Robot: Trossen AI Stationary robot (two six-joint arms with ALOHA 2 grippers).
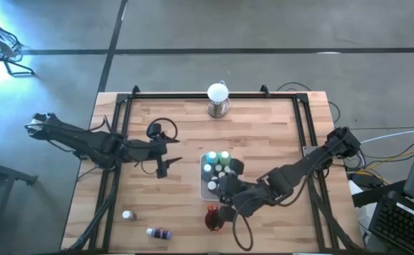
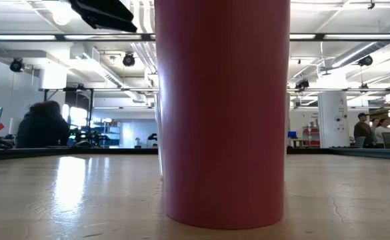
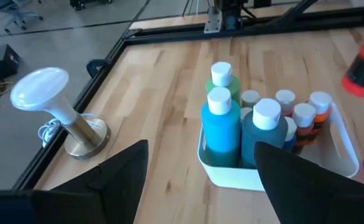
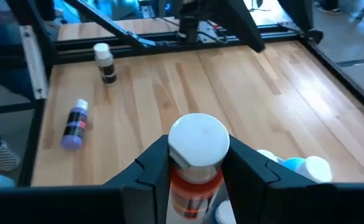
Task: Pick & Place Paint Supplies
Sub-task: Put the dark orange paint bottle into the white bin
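Table carries the white tray, packed with upright capped bottles. Right gripper hangs right over the tray's near end, clenched on an orange bottle, cap up, long axis vertical; drop looks straight down. Left gripper, released, waits left of tray. Purple bottle lies flat and a small white bottle stands nearer the left arm.

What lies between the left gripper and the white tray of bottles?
Only bare wood. In the high view the left gripper hangs apart from the white tray; the left wrist view shows empty planks before the tray.
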